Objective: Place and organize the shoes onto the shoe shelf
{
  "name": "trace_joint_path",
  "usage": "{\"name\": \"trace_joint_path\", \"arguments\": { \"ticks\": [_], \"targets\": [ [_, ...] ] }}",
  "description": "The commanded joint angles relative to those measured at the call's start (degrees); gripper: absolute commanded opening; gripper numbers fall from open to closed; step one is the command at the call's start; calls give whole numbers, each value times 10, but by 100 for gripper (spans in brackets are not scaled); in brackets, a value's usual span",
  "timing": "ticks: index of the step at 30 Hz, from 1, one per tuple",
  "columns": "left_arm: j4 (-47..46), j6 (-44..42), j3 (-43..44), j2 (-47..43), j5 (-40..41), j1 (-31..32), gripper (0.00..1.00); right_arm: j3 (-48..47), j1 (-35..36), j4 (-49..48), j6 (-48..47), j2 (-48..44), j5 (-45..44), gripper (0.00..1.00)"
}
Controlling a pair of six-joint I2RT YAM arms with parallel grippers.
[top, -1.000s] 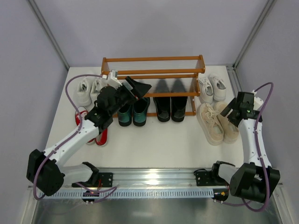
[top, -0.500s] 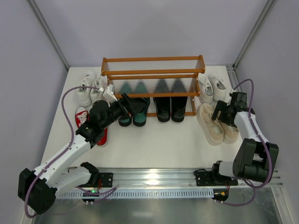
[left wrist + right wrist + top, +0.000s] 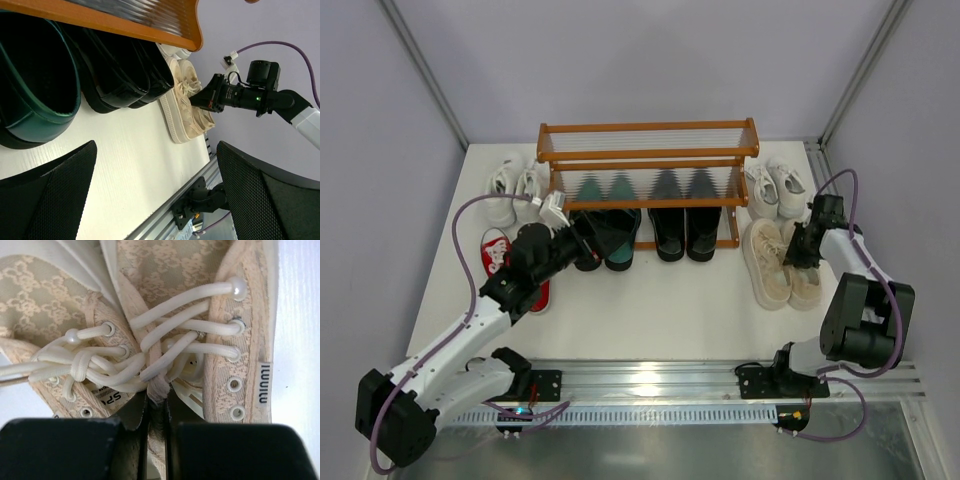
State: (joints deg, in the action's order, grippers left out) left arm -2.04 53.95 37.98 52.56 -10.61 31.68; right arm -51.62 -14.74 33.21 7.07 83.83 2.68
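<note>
The beige sneakers (image 3: 782,262) lie side by side on the white table (image 3: 650,300), just right of the shoe shelf (image 3: 645,128). The right gripper (image 3: 804,250) is down on them, its fingers (image 3: 135,412) pressed together on a fold of beige fabric below the laces, where the two shoes meet. The dark green loafers (image 3: 610,235) and black loafers (image 3: 682,230) sit with toes tucked under the shelf's lower slats. The left gripper (image 3: 588,228) hovers with jaws spread wide at the green pair's heels, holding nothing.
</note>
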Motion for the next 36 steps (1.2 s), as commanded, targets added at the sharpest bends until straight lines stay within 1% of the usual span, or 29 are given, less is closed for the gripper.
{"name": "trace_joint_path", "arguments": {
  "ticks": [1, 2, 5, 6, 8, 9, 14, 15, 16, 18, 19, 20, 21, 23, 24, 26, 30, 33, 34, 36],
  "targets": [
    [0, -3, -4, -12, -14, -4, 100, 24, 17, 5, 54, -55, 17, 4],
    [1, -3, -5, -13, -15, -4, 100, 39, 29, 8, 65, -109, 15, 4],
    [11, -7, -6, -22, -15, -4, 100, 59, 51, 31, 108, -197, 1, 4],
    [15, -7, -6, -25, -15, -4, 100, 63, 70, 38, 118, -256, -10, 4],
    [19, -10, -3, -31, -15, -5, 100, 67, 88, 63, 151, -303, -24, 4],
    [19, -10, -3, -32, -19, -5, 100, 67, 102, 83, 162, -342, -42, 4],
    [54, -17, 3, -42, -24, -5, 100, 54, 120, 143, 191, -422, -35, 4],
    [59, -22, 5, -44, -24, -5, 100, 54, 126, 149, 194, -441, -13, 4],
    [65, -25, 7, -47, -24, -5, 100, 58, 137, 147, 196, -493, 11, 4],
    [87, -35, 13, -59, -26, -4, 100, 64, 140, 136, 189, -544, 64, 4],
    [99, -45, 17, -63, -20, -5, 99, 68, 140, 129, 186, -562, 102, 4],
    [110, -52, 21, -68, -13, -4, 100, 71, 141, 125, 181, -587, 182, 4],
    [135, -57, 24, -79, -7, -5, 100, 71, 142, 124, 168, -590, 228, 4],
    [153, -69, 32, -89, 16, -4, 100, 72, 147, 132, 152, -600, 281, 4],
    [171, -72, 34, -92, 26, -4, 100, 71, 147, 136, 141, -606, 322, 4],
    [186, -77, 41, -100, 37, -5, 100, 64, 147, 163, 109, -621, 348, 4],
    [217, -86, 57, -103, 59, -4, 100, 74, 147, 212, 65, -640, 445, 4],
    [237, -92, 68, -102, 70, -4, 100, 93, 147, 241, 38, -642, 450, 4],
    [240, -94, 71, -101, 77, -5, 100, 109, 172, 231, 43, -642, 454, 4],
    [241, -96, 76, -101, 80, -4, 100, 116, 178, 220, 51, -637, 453, 4]
  ]
}}
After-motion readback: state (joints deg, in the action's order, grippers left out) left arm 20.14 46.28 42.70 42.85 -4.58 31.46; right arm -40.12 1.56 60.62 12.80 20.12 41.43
